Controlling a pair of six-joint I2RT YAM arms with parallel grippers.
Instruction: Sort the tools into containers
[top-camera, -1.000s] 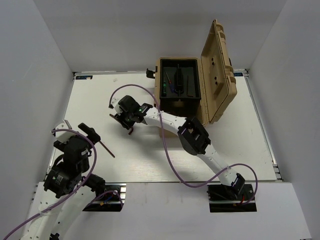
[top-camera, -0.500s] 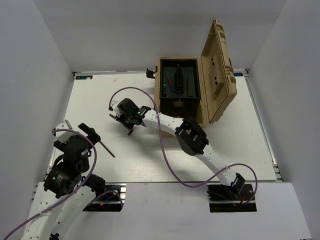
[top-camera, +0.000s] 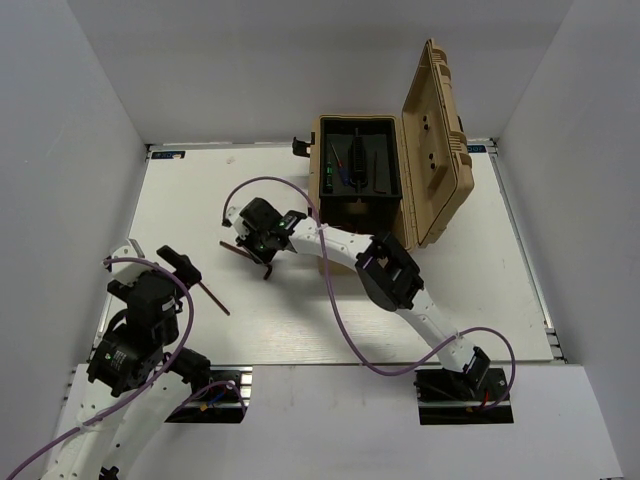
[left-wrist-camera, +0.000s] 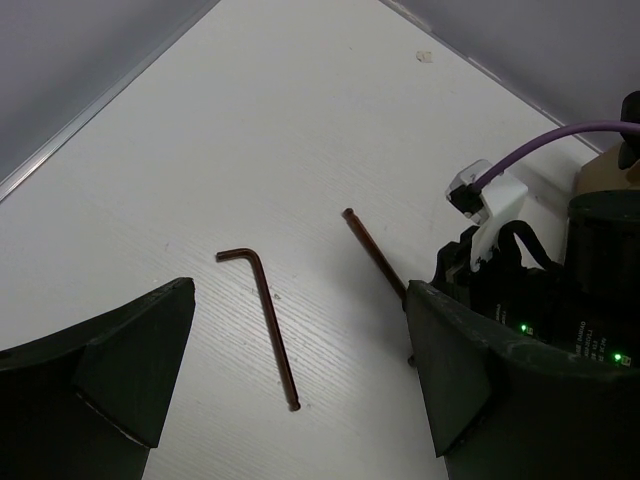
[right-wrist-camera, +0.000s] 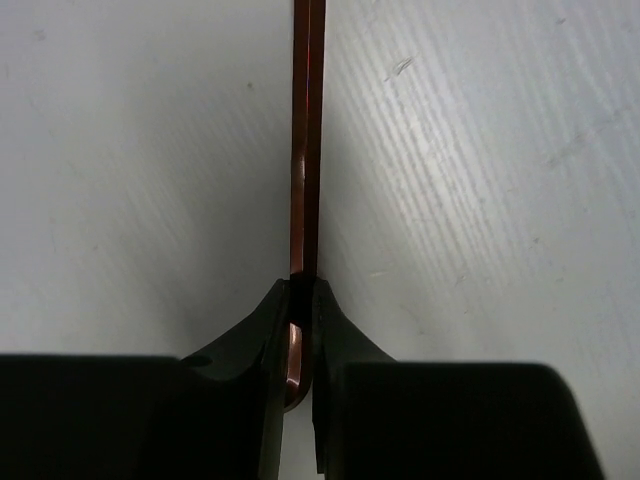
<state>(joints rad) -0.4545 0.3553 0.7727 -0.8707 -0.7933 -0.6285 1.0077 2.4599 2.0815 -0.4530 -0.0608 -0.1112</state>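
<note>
Right gripper: clamped on hex key
Left gripper: wide apart, empty
Next: lift straight up, level, toward case

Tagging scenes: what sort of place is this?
Probably a lab robot cell: plain white panel walls boxing in a white tabletop, an open tan plastic tool case, dark reddish L-shaped hex keys.

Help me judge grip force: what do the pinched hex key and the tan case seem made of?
Hex key: probably metal, dark reddish coating, faint sheen along its thin straight bar. Case: looks like moulded plastic, matte tan, thick shaped lid.
</note>
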